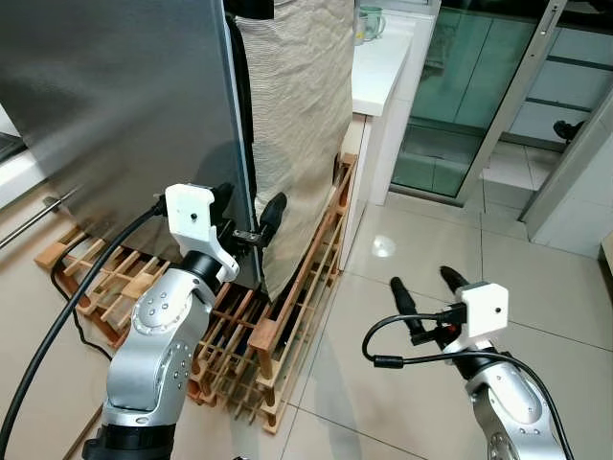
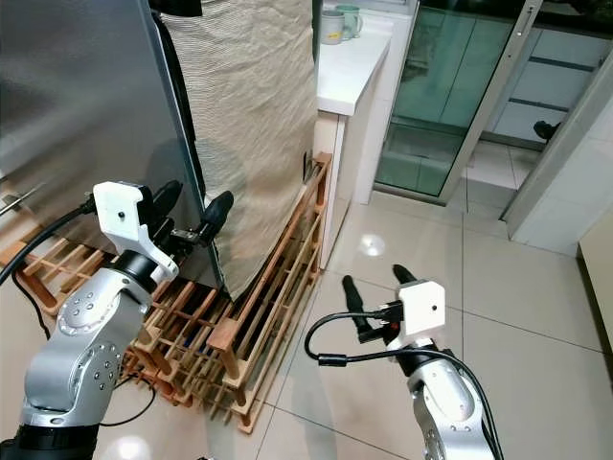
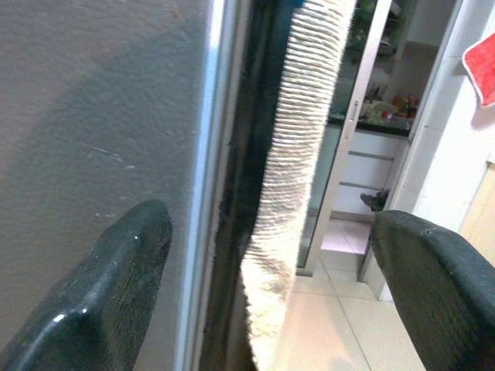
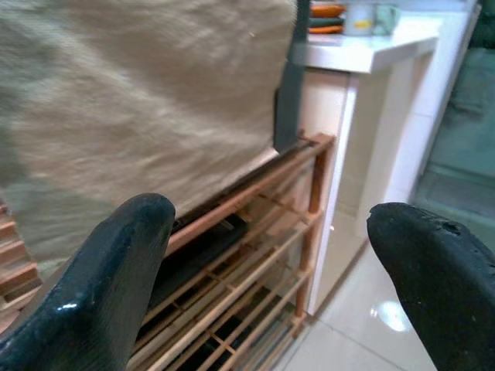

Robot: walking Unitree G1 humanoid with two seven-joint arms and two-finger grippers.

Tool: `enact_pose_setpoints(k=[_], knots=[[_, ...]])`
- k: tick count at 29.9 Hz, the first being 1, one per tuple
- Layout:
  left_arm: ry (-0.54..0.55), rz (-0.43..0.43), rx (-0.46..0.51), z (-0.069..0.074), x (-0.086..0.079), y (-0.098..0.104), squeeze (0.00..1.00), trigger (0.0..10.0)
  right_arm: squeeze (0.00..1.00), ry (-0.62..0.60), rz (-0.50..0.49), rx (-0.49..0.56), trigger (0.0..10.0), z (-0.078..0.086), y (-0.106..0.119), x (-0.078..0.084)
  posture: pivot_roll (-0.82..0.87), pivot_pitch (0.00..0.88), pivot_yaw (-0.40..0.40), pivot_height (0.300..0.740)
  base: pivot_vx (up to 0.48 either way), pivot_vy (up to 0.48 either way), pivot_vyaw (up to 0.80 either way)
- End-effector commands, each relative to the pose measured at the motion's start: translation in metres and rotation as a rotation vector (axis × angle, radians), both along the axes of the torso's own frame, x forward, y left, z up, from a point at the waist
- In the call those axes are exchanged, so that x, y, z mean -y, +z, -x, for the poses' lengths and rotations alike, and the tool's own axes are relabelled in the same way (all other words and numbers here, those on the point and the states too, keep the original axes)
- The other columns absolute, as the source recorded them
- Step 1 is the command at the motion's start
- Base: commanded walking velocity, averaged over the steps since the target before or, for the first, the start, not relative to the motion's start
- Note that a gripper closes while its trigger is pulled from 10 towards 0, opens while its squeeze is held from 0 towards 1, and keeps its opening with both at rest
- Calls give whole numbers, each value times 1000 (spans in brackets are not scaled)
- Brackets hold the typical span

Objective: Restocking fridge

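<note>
The right gripper point(image 2: 375, 284) hangs low over the tiled floor point(image 2: 536, 287), its fingers point(image 4: 116, 294) spread with nothing between them; beyond their tips lies a wooden rack point(image 4: 255, 255). The left gripper point(image 1: 251, 213) is raised at the fridge door point(image 1: 115, 105), fingers point(image 3: 116, 286) spread wide, the door's edge point(image 3: 203, 185) running between them. Just past the fingers hangs a beige ribbed cloth point(image 1: 297, 115) draped down the fridge's side. Farther off stands a white tabletop point(image 2: 354, 57) carrying mugs point(image 2: 340, 24).
</note>
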State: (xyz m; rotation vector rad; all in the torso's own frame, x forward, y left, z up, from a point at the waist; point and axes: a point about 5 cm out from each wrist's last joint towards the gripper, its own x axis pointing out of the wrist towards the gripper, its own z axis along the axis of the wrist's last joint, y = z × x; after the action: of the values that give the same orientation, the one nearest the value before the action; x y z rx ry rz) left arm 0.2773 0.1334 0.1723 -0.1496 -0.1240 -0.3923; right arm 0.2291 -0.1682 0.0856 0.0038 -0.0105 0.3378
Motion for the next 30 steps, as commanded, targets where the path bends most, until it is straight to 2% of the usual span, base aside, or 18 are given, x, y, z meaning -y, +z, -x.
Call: enact_pose_setpoints(k=[1,8,21,24,25,26,29,30], knots=[[-32,4,16,2,4,5,0,10000,0,21,-2,10,10000,0,5,-1,-110,0,18,740,0,0,0],[-68,-10,-4,5,9,2,0,10000,0,52,-6,-15,10000,1,0,-3,-104,0,17,740,0,0,0],[-76,-31,-22,-4,13,-2,0,10000,0,130,-17,-41,10000,5,-2,-11,-114,0,17,740,0,0,0],[-61,-40,-25,-7,12,-3,0,10000,0,147,-24,-41,10000,4,-2,-12,-112,0,14,740,0,0,0],[3,-90,-13,-16,7,-4,0,10000,0,180,-7,-29,10000,2,0,-14,-108,0,13,740,0,0,0],[19,-101,-8,-19,6,-4,0,10000,0,192,5,-19,10000,0,2,-15,-108,0,13,740,0,0,0],[56,-89,-6,-26,2,-1,0,10000,0,195,6,-9,10000,-3,5,-16,-108,0,13,740,0,0,0],[93,-52,-19,-30,-3,0,0,10000,0,190,1,-8,10000,-6,6,-16,-112,0,16,740,0,0,0]])
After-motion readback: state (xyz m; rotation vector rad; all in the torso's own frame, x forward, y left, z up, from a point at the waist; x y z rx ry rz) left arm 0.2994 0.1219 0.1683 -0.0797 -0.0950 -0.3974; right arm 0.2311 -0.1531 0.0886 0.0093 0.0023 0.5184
